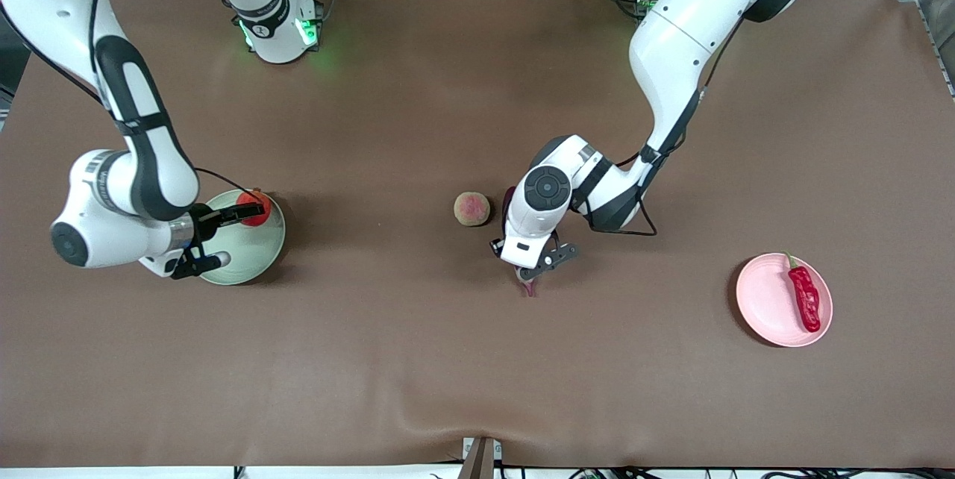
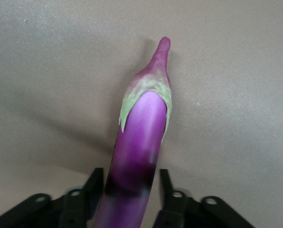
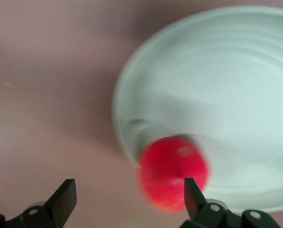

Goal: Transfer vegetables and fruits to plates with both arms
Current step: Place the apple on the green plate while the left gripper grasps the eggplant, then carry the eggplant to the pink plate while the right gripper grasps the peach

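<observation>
The long purple eggplant (image 2: 141,128) lies on the table mat near the middle. My left gripper (image 1: 532,270) is low over it, and only its stem tip (image 1: 528,286) and dark blunt end show there. In the left wrist view the left gripper (image 2: 131,175) is open, with one finger on each side of the eggplant. My right gripper (image 1: 240,235) is open over the pale green plate (image 1: 257,259). The red apple (image 1: 254,209) sits at that plate's rim. In the right wrist view the apple (image 3: 172,171) is blurred beside one finger of the right gripper (image 3: 128,185), at the edge of the plate (image 3: 236,95).
The round tan-green fruit with a pink blush (image 1: 471,208) lies on the mat beside the left arm's wrist, toward the right arm's end. The pale pink plate (image 1: 765,300) holds the red chili pepper (image 1: 805,298) at the left arm's end.
</observation>
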Controlling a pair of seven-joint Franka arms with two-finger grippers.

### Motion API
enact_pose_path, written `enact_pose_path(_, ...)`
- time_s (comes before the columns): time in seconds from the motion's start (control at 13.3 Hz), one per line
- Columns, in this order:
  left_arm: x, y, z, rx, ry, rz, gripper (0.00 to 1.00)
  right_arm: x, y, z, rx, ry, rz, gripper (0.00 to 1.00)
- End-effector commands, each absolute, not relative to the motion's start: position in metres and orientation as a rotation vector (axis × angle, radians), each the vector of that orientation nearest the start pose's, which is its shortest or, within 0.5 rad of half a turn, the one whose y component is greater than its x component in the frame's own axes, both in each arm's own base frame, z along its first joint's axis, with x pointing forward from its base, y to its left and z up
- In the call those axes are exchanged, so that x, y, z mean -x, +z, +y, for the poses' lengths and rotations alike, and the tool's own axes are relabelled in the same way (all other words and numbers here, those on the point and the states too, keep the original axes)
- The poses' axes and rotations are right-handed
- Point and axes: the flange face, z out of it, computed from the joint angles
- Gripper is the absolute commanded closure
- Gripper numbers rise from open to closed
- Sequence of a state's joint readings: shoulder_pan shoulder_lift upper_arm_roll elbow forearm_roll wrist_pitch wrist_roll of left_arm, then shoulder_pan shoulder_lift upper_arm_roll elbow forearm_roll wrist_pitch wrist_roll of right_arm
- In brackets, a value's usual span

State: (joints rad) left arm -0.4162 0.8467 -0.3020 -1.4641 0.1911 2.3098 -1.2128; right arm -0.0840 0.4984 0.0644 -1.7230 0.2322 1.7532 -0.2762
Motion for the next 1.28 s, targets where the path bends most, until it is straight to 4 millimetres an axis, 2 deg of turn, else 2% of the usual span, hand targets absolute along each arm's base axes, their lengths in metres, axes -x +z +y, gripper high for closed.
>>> enact_pose_path(0.0,-0.588,0.205,-0.433,3.145,0.009,-0.678,1.0,-0.633,0.331,0.081,2.827,0.618,-0.04,0.0)
enact_pose_path(0.15,-0.615,0.234,-0.393,3.129,-0.035,-0.681,1.0,-0.637,0.353,0.142,2.881,0.597,0.108,0.0)
enact_pose_path(0.3,-0.636,0.277,-0.348,3.106,-0.032,-0.597,1.0,-0.634,0.357,0.196,2.828,0.62,0.258,0.0)
enact_pose_path(0.38,-0.646,0.291,-0.32,3.098,-0.016,-0.56,1.0,-0.63,0.349,0.221,2.786,0.658,0.322,0.0)
enact_pose_path(0.53,-0.665,0.316,-0.263,3.088,0.011,-0.458,1.0,-0.627,0.341,0.276,2.744,0.624,0.463,0.0)
enact_pose_path(0.68,-0.681,0.34,-0.201,3.094,0.025,-0.35,1.0,-0.611,0.323,0.34,2.723,0.598,0.644,0.0)
enact_pose_path(0.83,-0.694,0.341,-0.137,3.1,0.055,-0.237,1.0,-0.594,0.301,0.392,2.721,0.536,0.725,0.0)
enact_pose_path(0.98,-0.705,0.334,-0.063,3.107,0.074,-0.164,1.0,-0.581,0.283,0.424,2.732,0.473,0.698,0.0)
enact_pose_path(1.06,-0.709,0.327,-0.035,3.108,0.082,-0.159,1.0,-0.572,0.274,0.439,2.748,0.446,0.67,0.0)
enact_pose_path(1.13,-0.71,0.314,-0.016,3.104,0.098,-0.188,1.0,-0.569,0.266,0.446,2.757,0.419,0.658,0.0)
enact_pose_path(1.21,-0.712,0.302,-0.008,3.102,0.102,-0.198,1.0,-0.565,0.26,0.451,2.78,0.394,0.638,0.0)
